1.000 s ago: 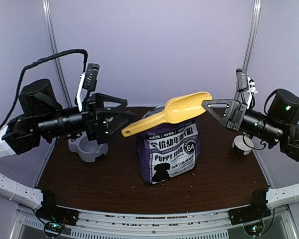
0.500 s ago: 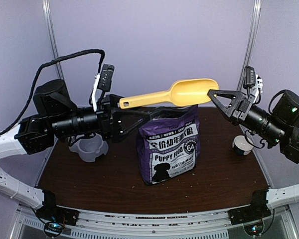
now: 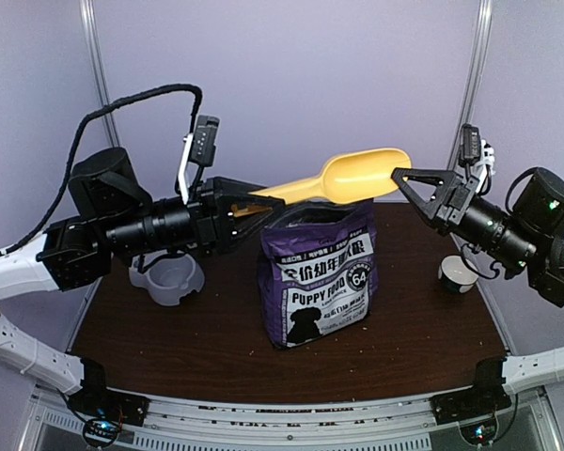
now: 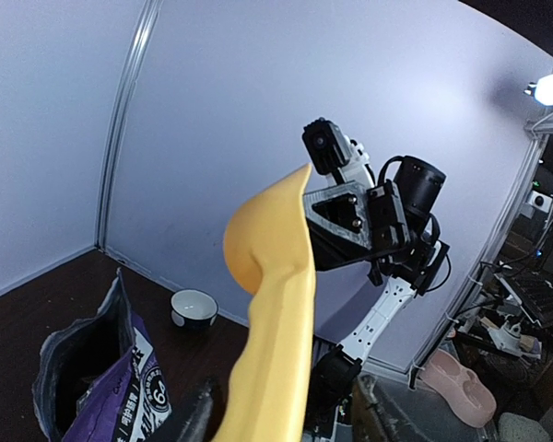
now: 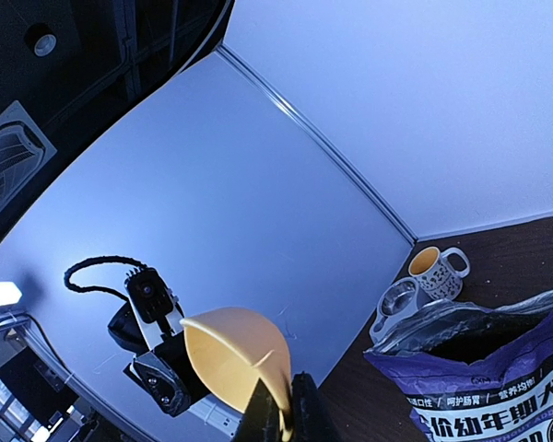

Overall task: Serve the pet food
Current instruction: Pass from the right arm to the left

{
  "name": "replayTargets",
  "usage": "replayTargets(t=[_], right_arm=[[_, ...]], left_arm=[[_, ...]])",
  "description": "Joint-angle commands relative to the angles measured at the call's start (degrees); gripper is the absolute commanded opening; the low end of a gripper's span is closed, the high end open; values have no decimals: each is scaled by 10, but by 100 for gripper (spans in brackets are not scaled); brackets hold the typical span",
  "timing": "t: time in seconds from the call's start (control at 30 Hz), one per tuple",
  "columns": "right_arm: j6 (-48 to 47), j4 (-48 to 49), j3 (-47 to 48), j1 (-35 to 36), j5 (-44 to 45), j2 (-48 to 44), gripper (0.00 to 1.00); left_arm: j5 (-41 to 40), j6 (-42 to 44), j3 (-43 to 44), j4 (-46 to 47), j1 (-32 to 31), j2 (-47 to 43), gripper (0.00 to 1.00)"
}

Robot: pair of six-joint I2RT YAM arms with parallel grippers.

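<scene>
Two pincers, one yellow scoop (image 3: pixel 357 177) above the open pet food bag (image 3: pixel 318 282)
From above: scoop lies level, left to right; right gripper (image 3: pixel 399 178) pinches its bowl rim, left gripper (image 3: pixel 263 202) straddles the handle end, bag upright on the table (image 3: pixel 169 338) just below the bowl. Left wrist: handle between the fingers (image 4: pixel 198 416), clamped or not I cannot tell. Right wrist: kibble hidden in the bag's dark mouth

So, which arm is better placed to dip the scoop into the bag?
Probably left: the left gripper surrounds the scoop handle above the open bag; the right gripper pinches only the bowl rim.
</scene>
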Motion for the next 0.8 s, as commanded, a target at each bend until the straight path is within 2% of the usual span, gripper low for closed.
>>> replayTargets(t=[0.0, 0.1, 0.27, 0.37, 0.53, 0.63, 0.77], right_arm=[[-3, -2, 18, 1, 2, 0, 0], [-9, -14, 22, 1, 4, 1, 0], [-10, -24, 24, 1, 3, 2, 0], [-10, -33, 26, 1, 5, 5, 0], [-10, -46, 27, 0, 13, 7, 0], [-12, -55, 27, 0, 25, 5, 1], [-21, -82, 26, 0, 58, -6, 36]], left_arm=[[15, -7, 15, 18, -2, 11, 46], [15, -9, 13, 20, -2, 12, 40], [18, -10, 12, 29, -2, 15, 38], [20, -10, 11, 34, -2, 17, 24], [15, -12, 17, 25, -2, 21, 23], [-8, -14, 25, -5, -2, 22, 19], [-55, -32, 23, -16, -2, 12, 17]])
